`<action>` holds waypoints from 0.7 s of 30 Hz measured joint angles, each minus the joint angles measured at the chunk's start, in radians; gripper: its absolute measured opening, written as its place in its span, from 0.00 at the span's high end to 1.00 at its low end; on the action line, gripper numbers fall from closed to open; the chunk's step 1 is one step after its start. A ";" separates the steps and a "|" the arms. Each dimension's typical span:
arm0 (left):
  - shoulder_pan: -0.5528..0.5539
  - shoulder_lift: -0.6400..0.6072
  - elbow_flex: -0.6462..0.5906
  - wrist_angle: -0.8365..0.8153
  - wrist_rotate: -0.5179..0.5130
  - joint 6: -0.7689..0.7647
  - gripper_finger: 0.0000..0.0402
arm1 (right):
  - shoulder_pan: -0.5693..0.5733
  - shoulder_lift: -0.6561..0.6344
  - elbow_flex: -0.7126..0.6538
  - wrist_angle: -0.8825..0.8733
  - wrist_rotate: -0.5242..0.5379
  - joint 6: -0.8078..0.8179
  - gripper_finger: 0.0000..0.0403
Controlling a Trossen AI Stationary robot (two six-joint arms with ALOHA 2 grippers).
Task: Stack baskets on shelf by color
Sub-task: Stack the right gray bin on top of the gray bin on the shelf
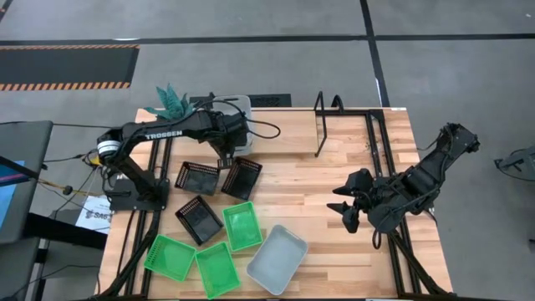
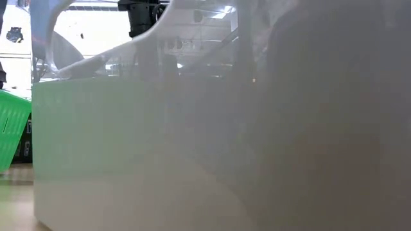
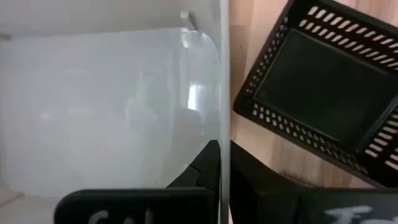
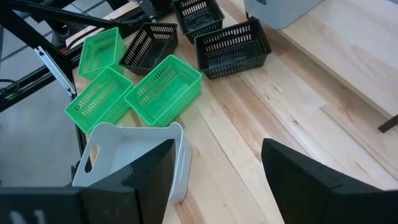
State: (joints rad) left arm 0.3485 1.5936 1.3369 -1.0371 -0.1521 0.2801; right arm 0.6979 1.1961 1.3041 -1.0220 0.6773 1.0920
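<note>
My left gripper (image 1: 226,149) reaches over the table's far left part and is shut on a pale grey-white basket (image 1: 240,106), which stands at the left end of the shelf (image 1: 284,134) in the right wrist view (image 4: 280,9). The arm hides most of this basket from above. A second grey basket (image 1: 277,259) lies flat near the table's near edge. Three black baskets (image 1: 197,177) (image 1: 242,177) (image 1: 199,220) and three green ones (image 1: 242,226) (image 1: 170,257) (image 1: 216,269) rest on their bases on the table. My right gripper (image 1: 347,209) hangs open over the table's right middle. My left gripper (image 3: 224,180) pinches one thin side wall (image 3: 224,93) of the grey basket at its rim. One finger (image 3: 193,174) stands inside the basket and the other (image 3: 261,180) outside. The fingers come from above, pointing down. Whether the basket is lifted off the shelf I cannot tell.
A black basket (image 3: 323,93) lies close beside the held wall. The shelf's upright wire end loop (image 1: 322,125) stands at the far middle. A green plant (image 1: 173,100) sits at the far left corner. A grey basket (image 2: 192,160) fills the low view, with a green one (image 2: 13,128) beside it.
</note>
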 joint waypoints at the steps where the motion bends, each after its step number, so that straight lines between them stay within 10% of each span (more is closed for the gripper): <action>1: 0.000 -0.001 0.000 0.003 0.003 0.004 1.00 | 0.000 0.000 0.000 -0.002 0.000 0.000 0.34; 10: 0.000 -0.001 0.000 0.011 0.035 0.017 0.97 | 0.000 0.000 0.000 -0.017 -0.001 0.000 0.34; 21: 0.001 -0.001 0.095 -0.076 0.037 0.047 0.55 | 0.000 0.000 0.000 -0.022 -0.002 -0.016 0.34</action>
State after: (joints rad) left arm 0.3496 1.5925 1.4323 -1.1130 -0.1147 0.3270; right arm 0.6979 1.1965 1.3041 -1.0435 0.6757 1.0763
